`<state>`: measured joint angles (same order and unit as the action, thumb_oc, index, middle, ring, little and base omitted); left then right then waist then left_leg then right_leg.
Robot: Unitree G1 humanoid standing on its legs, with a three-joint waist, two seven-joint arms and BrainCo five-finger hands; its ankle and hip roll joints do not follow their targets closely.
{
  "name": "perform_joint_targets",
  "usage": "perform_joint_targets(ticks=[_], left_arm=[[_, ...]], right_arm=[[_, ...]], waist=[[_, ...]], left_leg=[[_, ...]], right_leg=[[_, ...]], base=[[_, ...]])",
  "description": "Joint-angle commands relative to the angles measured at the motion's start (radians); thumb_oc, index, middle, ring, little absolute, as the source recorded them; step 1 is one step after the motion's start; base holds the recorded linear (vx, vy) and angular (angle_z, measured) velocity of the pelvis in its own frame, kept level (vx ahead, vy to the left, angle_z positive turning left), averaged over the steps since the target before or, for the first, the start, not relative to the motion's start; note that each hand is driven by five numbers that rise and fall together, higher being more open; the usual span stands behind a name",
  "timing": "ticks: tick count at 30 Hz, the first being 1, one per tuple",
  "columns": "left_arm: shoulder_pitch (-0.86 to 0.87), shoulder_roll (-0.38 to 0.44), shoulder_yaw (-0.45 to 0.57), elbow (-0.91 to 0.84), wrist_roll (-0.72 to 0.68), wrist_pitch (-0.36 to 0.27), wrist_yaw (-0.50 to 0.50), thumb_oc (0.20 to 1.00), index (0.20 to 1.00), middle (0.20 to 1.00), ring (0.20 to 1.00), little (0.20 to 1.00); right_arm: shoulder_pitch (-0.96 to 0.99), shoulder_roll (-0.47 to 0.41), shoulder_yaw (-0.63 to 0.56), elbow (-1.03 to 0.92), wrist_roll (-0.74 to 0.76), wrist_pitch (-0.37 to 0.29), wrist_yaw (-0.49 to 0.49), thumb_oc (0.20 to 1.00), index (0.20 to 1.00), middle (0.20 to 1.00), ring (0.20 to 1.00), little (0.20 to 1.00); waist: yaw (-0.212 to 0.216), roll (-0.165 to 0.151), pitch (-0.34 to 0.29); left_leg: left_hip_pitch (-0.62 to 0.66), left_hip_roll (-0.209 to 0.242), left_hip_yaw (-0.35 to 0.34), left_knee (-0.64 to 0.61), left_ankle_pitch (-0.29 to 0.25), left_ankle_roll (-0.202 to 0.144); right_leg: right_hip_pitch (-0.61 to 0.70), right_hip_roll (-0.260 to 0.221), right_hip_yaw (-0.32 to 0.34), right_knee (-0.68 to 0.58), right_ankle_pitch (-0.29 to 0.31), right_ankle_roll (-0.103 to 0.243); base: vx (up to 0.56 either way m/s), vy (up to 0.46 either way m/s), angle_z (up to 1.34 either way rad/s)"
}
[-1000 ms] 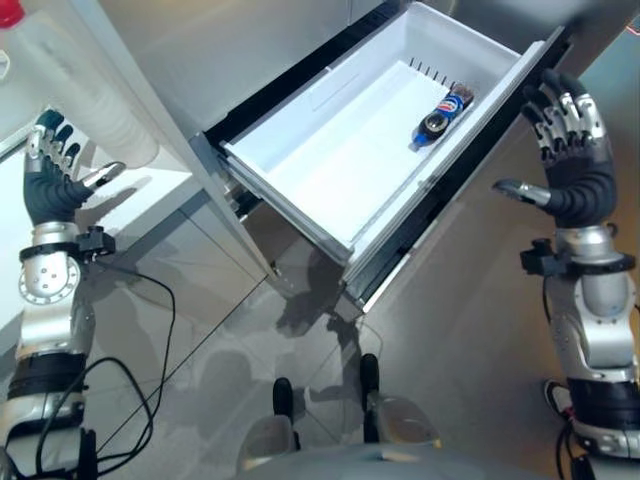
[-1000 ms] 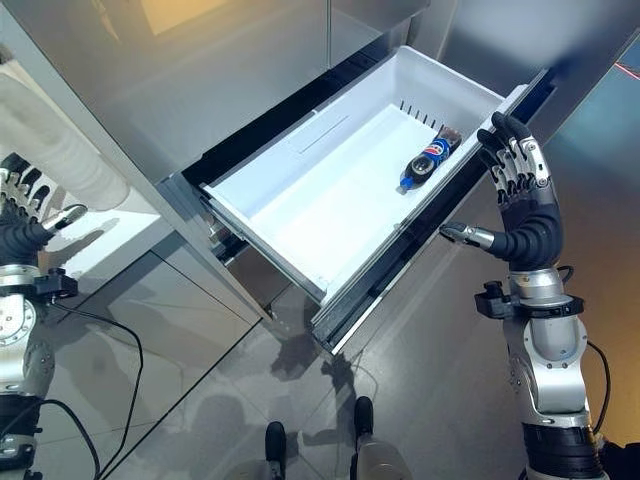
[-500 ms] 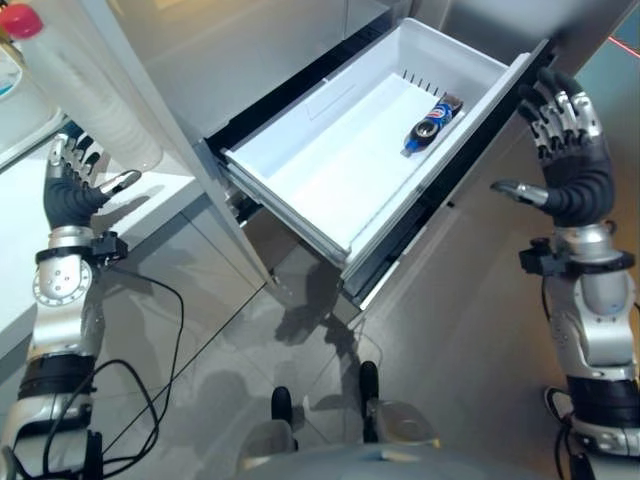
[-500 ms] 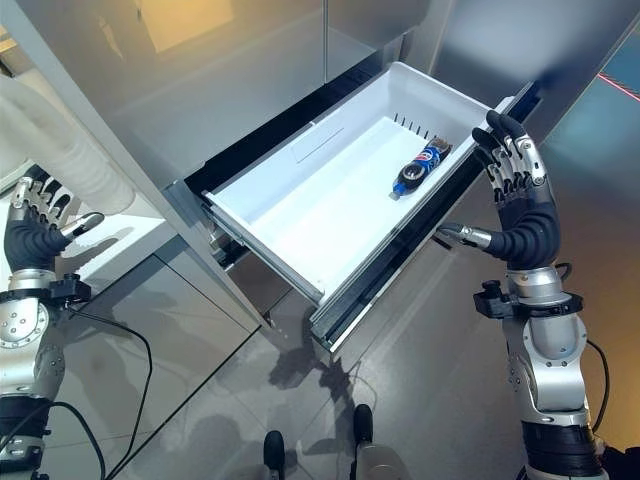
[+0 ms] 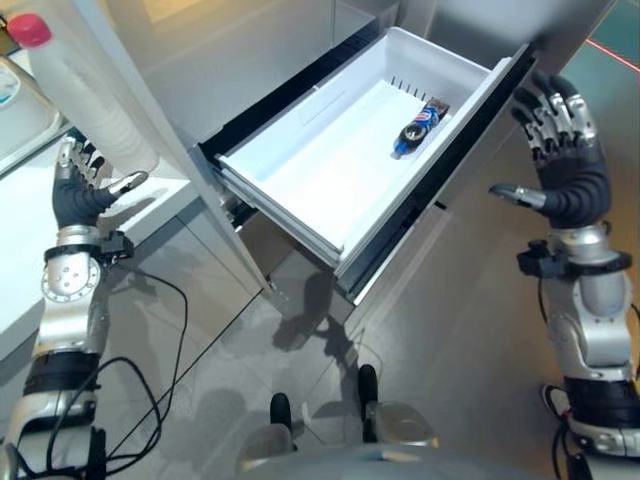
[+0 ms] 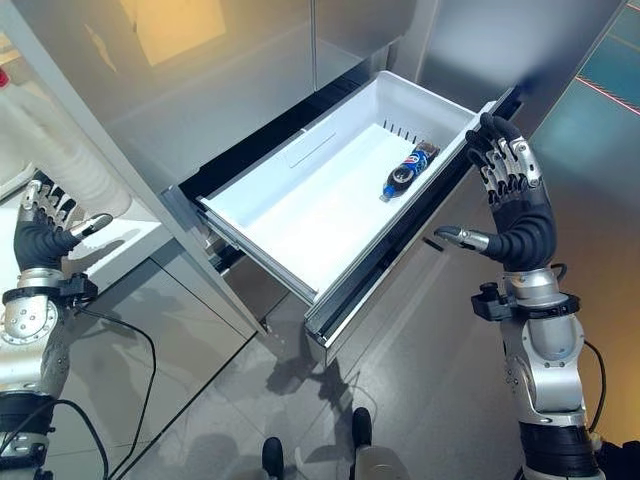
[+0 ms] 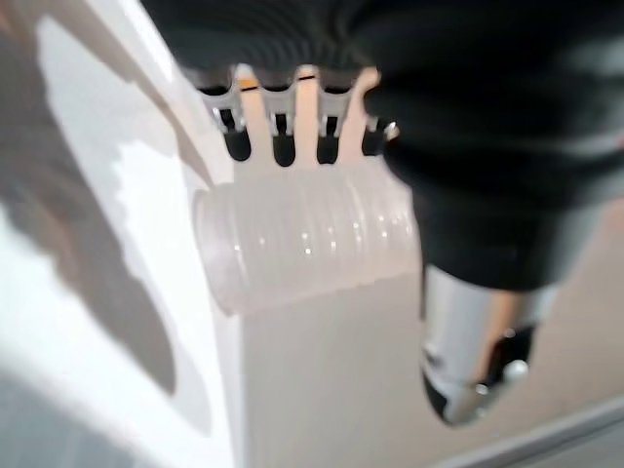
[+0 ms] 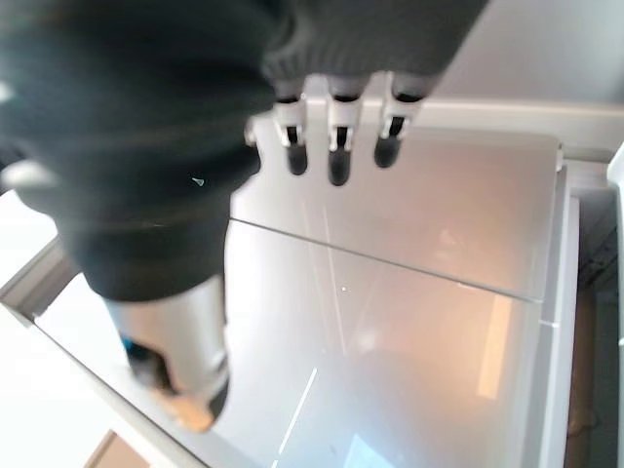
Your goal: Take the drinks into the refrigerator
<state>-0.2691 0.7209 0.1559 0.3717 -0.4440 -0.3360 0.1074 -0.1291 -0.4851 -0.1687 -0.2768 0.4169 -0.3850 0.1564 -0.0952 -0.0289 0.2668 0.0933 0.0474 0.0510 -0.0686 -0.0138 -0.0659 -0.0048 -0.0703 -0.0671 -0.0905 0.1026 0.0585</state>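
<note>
Cola bottle (image 5: 414, 129) lies on its side in far corner of pulled-out white fridge drawer (image 5: 300, 190), already stowed; R hand (image 5: 560, 150) fingers spread, empty, by drawer front, prob. to push it shut; L hand (image 5: 82, 190) relaxed, empty, near red-capped bottle.
</note>
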Motion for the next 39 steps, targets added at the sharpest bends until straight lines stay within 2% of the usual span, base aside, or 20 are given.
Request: perform_joint_targets(ticks=[1,13,22,34,35,36,37,39], left_arm=[[-0.153,0.023,-0.043,0.041,0.080,-0.043,-0.004,1.000,1.000,1.000,1.000,1.000],[-0.256,0.020,-0.127,0.078,0.150,-0.035,0.023,1.000,1.000,1.000,1.000,1.000],[-0.364,-0.029,-0.217,0.121,0.204,-0.008,0.035,1.000,1.000,1.000,1.000,1.000],[-0.392,-0.062,-0.244,0.159,0.243,0.005,0.045,1.000,1.000,1.000,1.000,1.000],[-0.380,-0.064,-0.239,0.160,0.244,0.005,0.042,0.671,0.671,0.671,0.671,0.671],[-0.379,-0.064,-0.238,0.160,0.244,0.005,0.042,0.416,0.416,0.416,0.416,0.416],[-0.369,-0.065,-0.234,0.161,0.243,0.006,0.041,0.225,0.225,0.225,0.225,0.225],[-0.364,-0.066,-0.230,0.160,0.242,0.006,0.042,0.200,0.200,0.200,0.200,0.200]], right_arm=[[-0.007,-0.004,-0.018,-0.098,0.041,-0.019,0.007,1.000,1.000,1.000,1.000,1.000],[-0.004,-0.018,-0.009,-0.096,0.071,-0.017,0.025,1.000,1.000,1.000,1.000,1.000],[-0.021,-0.007,0.009,-0.101,0.070,-0.012,0.027,1.000,1.000,1.000,1.000,1.000],[-0.015,0.000,0.011,-0.109,0.061,-0.009,0.030,1.000,1.000,1.000,1.000,1.000],[-0.015,0.001,0.006,-0.111,0.061,-0.007,0.033,1.000,1.000,1.000,1.000,1.000],[-0.015,0.001,0.006,-0.111,0.061,-0.007,0.033,1.000,1.000,1.000,1.000,1.000],[-0.013,0.001,0.003,-0.113,0.064,-0.008,0.034,1.000,1.000,1.000,1.000,1.000],[-0.013,0.002,0.002,-0.113,0.066,-0.008,0.034,1.000,1.000,1.000,1.000,1.000]], waist=[[-0.038,-0.002,-0.055],[-0.064,0.010,-0.071],[-0.075,0.009,-0.073],[-0.080,0.003,-0.071],[-0.080,0.002,-0.072],[-0.081,0.002,-0.072],[-0.081,0.001,-0.073],[-0.081,0.000,-0.073]], left_leg=[[-0.045,-0.066,-0.016,0.132,-0.127,0.076],[-0.029,-0.063,-0.010,0.107,-0.122,0.078],[-0.023,-0.062,-0.020,0.086,-0.115,0.078],[-0.012,-0.056,-0.022,0.079,-0.118,0.078],[-0.010,-0.054,-0.021,0.077,-0.118,0.077],[-0.009,-0.054,-0.021,0.076,-0.118,0.077],[-0.006,-0.052,-0.022,0.074,-0.118,0.076],[-0.007,-0.051,-0.023,0.074,-0.117,0.076]], right_leg=[[0.026,0.028,0.007,0.112,-0.172,0.001],[0.029,0.033,0.020,0.109,-0.175,0.005],[0.026,0.038,0.006,0.115,-0.184,0.006],[0.024,0.044,0.006,0.128,-0.195,0.005],[0.025,0.046,0.006,0.128,-0.197,0.003],[0.025,0.046,0.006,0.128,-0.197,0.003],[0.027,0.048,0.007,0.126,-0.198,0.002],[0.027,0.049,0.007,0.125,-0.198,0.001]], base=[[0.00,0.000,0.00],[0.00,0.000,0.00],[0.01,-0.001,0.00],[0.01,-0.003,0.00],[0.00,0.000,0.00],[0.04,-0.018,0.01],[0.00,0.000,0.00],[0.00,0.000,0.00]])
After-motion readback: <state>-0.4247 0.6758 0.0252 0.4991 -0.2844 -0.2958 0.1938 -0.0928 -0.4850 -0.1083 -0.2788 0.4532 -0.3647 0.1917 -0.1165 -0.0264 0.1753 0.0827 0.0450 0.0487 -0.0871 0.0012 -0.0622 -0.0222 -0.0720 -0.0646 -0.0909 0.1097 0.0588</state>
